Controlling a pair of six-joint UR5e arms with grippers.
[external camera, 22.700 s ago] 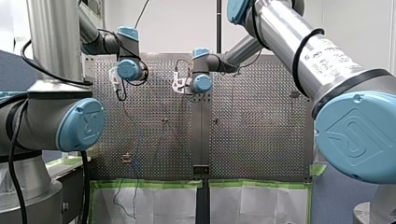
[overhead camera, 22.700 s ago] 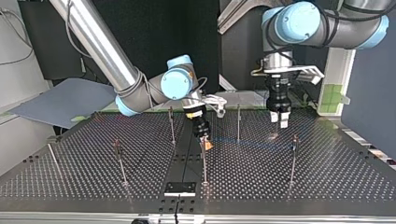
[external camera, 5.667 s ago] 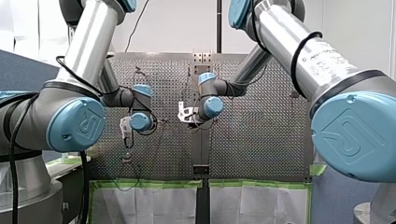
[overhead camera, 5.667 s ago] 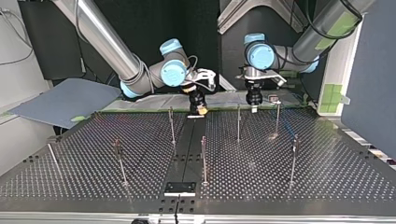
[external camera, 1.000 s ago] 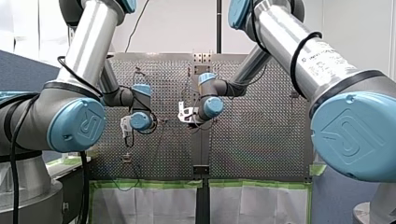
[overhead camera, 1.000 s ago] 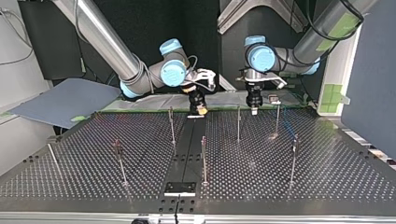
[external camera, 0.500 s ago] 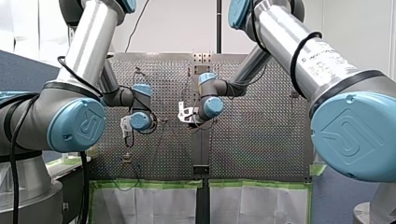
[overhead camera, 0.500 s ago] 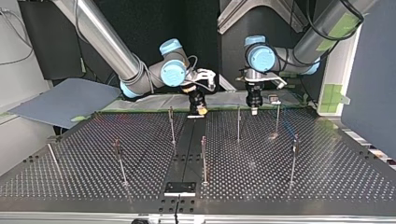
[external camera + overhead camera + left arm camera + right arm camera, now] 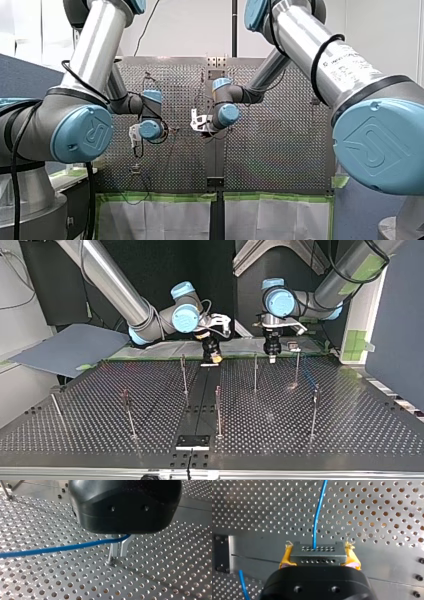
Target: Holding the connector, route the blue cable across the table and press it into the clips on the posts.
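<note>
A grey connector (image 9: 317,551) sits between the yellow pads (image 9: 284,560) of my right gripper (image 9: 318,556), which is shut on it. The blue cable (image 9: 318,512) leaves the connector and runs ahead over the perforated table (image 9: 387,510). My left gripper (image 9: 117,555) has its metal fingers shut on the blue cable (image 9: 62,548), just above the table, and the cable trails off to one side. In the top view my right gripper (image 9: 214,358) and my left gripper (image 9: 270,357) hang side by side at the table's far edge, near two thin posts (image 9: 255,372).
Several thin upright posts stand across the table, among them one (image 9: 218,410) in the middle and one (image 9: 314,410) at the top view's right. A black plate (image 9: 192,441) lies at the near edge. A grey sheet (image 9: 70,347) lies off the table's left.
Nothing has moved over the last second. Since the oldest frames both grippers have travelled from the table's middle to its edge on the arms' side.
</note>
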